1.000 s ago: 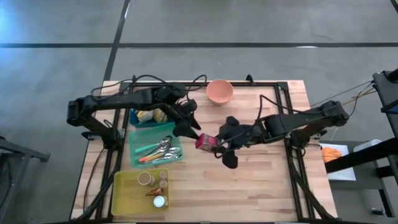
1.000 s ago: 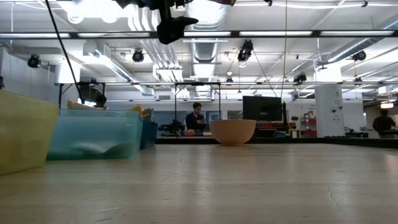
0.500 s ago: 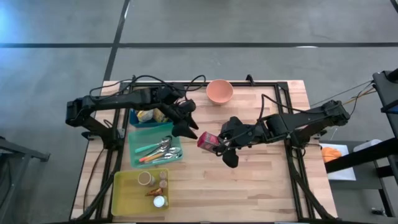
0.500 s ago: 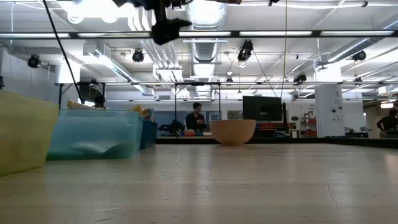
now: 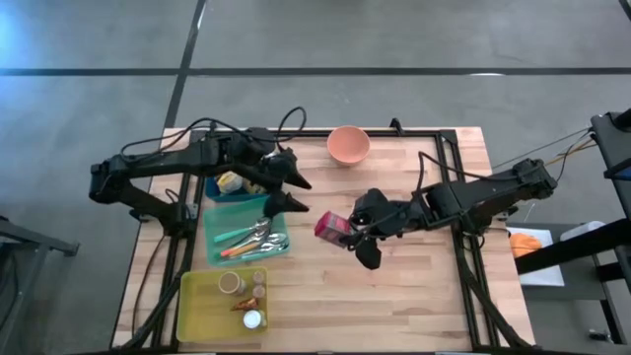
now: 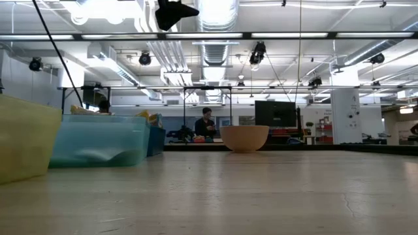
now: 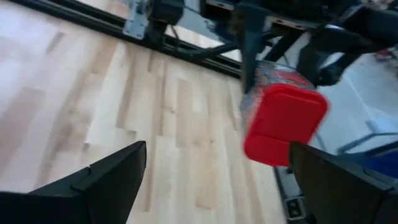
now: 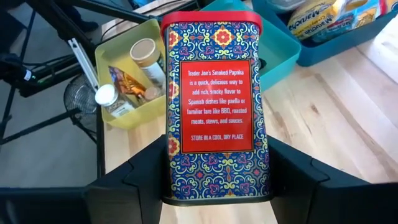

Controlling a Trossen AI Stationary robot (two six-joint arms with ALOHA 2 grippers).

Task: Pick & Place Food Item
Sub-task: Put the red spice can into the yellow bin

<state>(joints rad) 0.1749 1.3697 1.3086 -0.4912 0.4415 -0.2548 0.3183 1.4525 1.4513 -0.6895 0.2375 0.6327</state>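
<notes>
My right tool (image 5: 347,234) is clamped on the red-lidded patterned paprika tin (image 5: 329,227) mid-frame; left tool (image 5: 293,193) gapes apart. Best keep it upright, lower slowly

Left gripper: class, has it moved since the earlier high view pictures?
Yes. The left gripper has drawn back from the paprika tin held in the right gripper, ending over the teal bin edge, toward the table's left side.

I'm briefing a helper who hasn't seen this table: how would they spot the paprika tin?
Start at the wooden table and find the right gripper near its middle. The paprika tin is clamped there, above the tabletop. Unlike the items in the bins, it is a red-lidded tin with a blue patterned wrap.
</notes>
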